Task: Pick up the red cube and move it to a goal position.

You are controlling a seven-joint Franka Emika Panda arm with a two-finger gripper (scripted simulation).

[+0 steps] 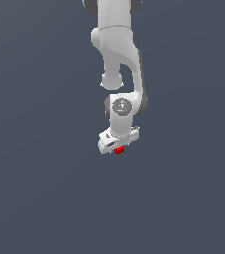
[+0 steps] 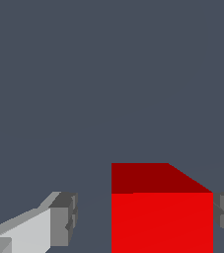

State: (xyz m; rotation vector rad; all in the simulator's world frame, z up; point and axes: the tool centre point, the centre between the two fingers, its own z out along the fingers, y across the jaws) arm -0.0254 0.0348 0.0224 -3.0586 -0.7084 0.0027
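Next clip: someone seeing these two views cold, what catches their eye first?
The red cube, the only vivid colour against the flat grey-blue background: it looms large in the wrist view between the gripper's fingers, close to one finger with a gap to the other. In the exterior view it is just a small red speck under the white gripper, at the end of the white Panda arm reaching down from the top of the picture.

My smooth, softly glossy white plastic-looking end effector [image 1: 118, 144] carries matt grey ribbed finger pads [image 2: 67, 217], beside a small bright red cube [image 2: 162, 217] with plain, flat, unmarked faces.
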